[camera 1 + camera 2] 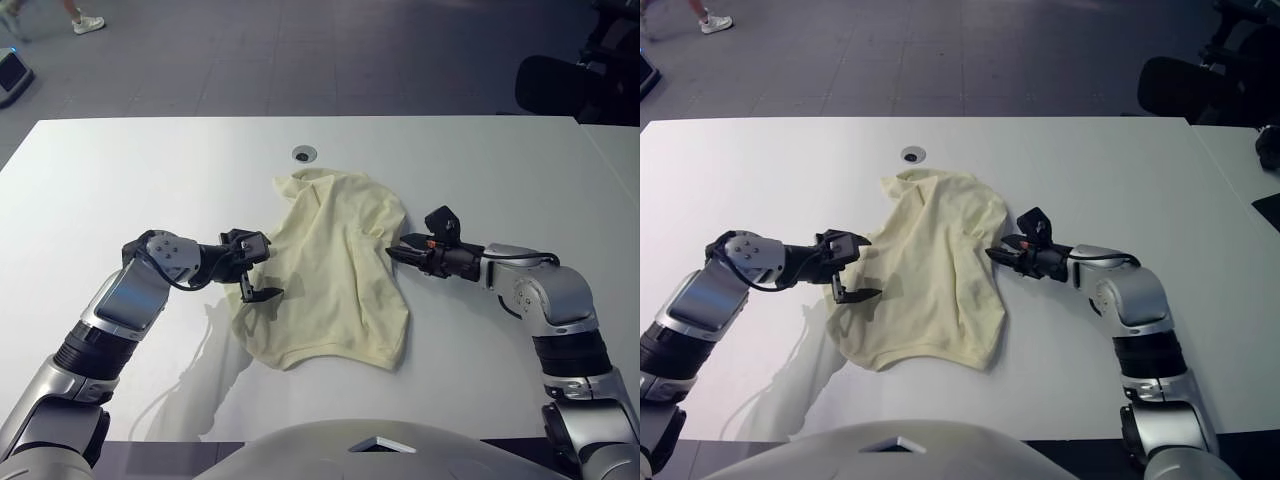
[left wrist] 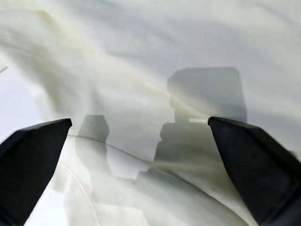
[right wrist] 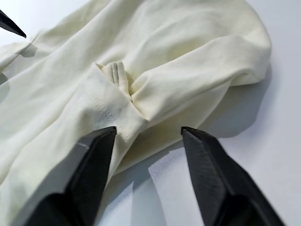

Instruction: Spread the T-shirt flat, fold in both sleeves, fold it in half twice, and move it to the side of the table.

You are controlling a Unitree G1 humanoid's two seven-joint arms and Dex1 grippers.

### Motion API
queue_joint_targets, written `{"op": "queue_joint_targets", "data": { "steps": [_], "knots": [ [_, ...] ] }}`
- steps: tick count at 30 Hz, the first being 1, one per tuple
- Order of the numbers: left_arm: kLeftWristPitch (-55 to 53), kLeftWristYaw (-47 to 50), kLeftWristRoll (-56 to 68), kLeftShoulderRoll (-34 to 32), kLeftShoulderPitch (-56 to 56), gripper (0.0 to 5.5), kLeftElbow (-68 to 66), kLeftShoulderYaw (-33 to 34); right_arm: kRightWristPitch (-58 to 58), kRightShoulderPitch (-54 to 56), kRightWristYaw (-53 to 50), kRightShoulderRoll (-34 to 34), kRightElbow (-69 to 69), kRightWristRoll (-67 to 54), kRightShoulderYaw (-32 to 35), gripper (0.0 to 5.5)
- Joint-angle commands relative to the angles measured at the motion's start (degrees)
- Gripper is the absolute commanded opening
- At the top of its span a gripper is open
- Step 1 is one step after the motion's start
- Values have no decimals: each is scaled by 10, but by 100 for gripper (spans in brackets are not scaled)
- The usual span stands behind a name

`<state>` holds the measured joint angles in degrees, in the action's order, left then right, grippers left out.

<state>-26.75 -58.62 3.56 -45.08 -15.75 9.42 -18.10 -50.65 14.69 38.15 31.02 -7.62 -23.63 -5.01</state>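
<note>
Crumpled T-shirt (image 1: pixel 335 270) lies on the tabletop (image 1: pixel 120 170) between the wide-open left gripper (image 1: pixel 262 272) and the parted right gripper (image 1: pixel 392 250), each at its edge.

One cream T-shirt (image 1: pixel 335 270), one white table (image 1: pixel 120 170) (one round grommet (image 1: pixel 304 153) set in it), two grippers: left gripper (image 2: pixel 139 121), right gripper (image 3: pixel 148 128).

Wide worktop (image 1: pixel 120 170) runs either side of the shirt (image 1: pixel 335 270) for me to pass; a small round port (image 1: pixel 304 153) sits just beyond its far edge.
</note>
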Motion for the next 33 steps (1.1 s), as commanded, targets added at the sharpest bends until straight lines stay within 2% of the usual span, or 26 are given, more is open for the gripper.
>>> {"op": "queue_joint_targets", "data": {
  "steps": [1,20,33],
  "knots": [
    [5,-5,-7,0,-14,540,-8,-2,0,2,-2,-12,2,2,-8,296],
    [5,-2,-15,6,-12,540,-9,-3,-10,-6,5,-11,-15,-2,-12,8],
    [22,-1,-38,-11,21,540,-21,0,-39,-54,3,29,-72,-25,44,1]
  ]
}}
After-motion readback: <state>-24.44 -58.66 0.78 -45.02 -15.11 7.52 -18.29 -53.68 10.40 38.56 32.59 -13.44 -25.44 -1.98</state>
